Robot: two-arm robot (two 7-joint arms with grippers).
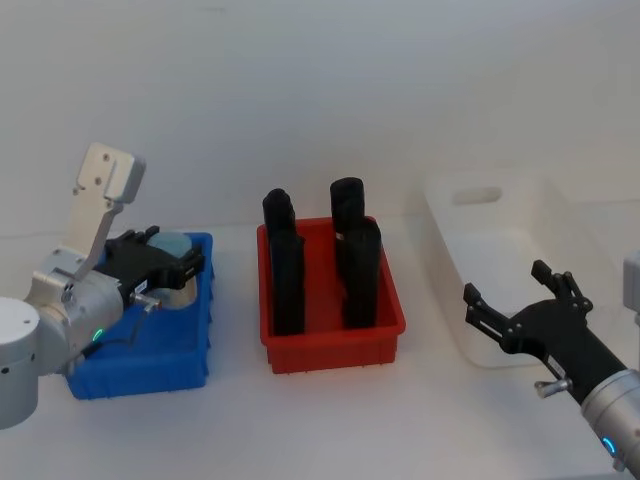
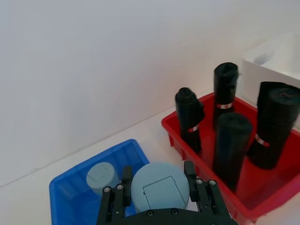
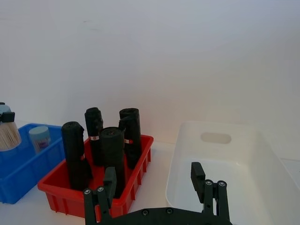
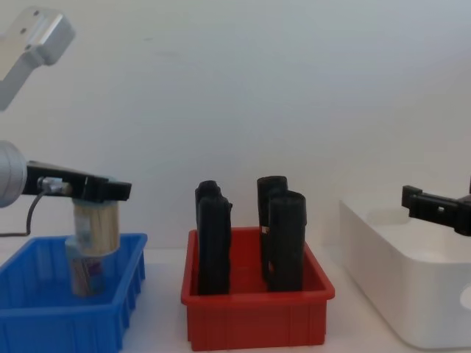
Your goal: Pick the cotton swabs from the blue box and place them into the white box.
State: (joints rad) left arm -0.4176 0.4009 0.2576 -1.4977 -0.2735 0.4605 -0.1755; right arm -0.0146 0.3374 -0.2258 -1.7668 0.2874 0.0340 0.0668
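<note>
Gripping a cotton swabs jar [image 4: 94, 220], the left gripper [image 2: 158, 171] hangs over the blue box [image 1: 140, 380]; right gripper [image 3: 153, 172] open.

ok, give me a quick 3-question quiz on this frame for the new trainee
1. True or false: the left gripper is shut on a cotton swab jar at the blue box.
2. How many black rolls stand in the red bin? A two, B three, C four.
3. Fill the gap: the open right gripper hovers by the ___ box.
Key: 1 true; 2 C; 3 white, meaning the white box.
</note>
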